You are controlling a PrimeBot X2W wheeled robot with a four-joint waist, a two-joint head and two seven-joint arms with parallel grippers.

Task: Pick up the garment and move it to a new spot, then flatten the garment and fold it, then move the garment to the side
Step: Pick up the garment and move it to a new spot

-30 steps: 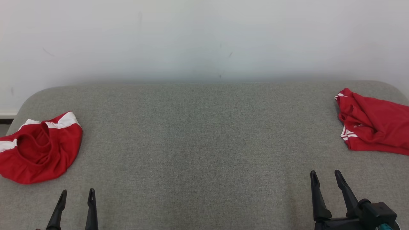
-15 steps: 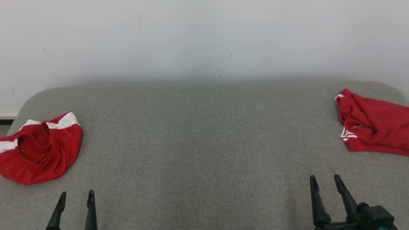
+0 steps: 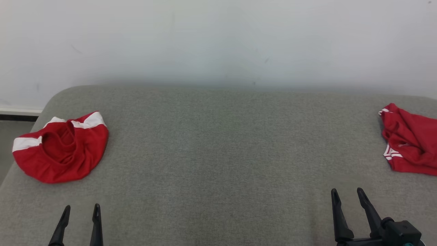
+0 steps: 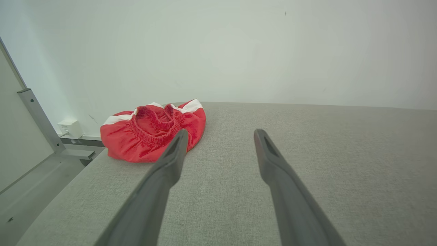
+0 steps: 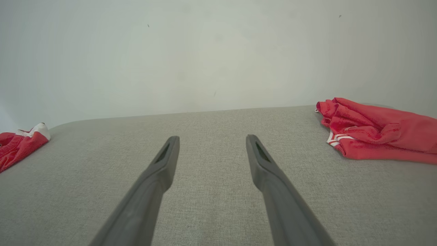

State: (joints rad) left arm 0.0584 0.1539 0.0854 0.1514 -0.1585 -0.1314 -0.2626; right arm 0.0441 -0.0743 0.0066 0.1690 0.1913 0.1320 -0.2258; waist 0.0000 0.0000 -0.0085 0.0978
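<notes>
Lying on the counter [image 3: 218, 153], well apart: left-hand garment [image 3: 61, 150] ahead and left of the left end effector [image 3: 82, 206], by the counter's left edge; right-hand garment [image 3: 409, 143] ahead and right of the right end effector [image 3: 347, 189]. Behind the counter, wall [image 3: 218, 41].

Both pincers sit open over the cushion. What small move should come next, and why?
Probably ease the left pincer forward and left toward the bunched red garment. That pincer stands open and empty, and the garment lies unfolded just ahead of it on the grey cushion, untouched.
</notes>
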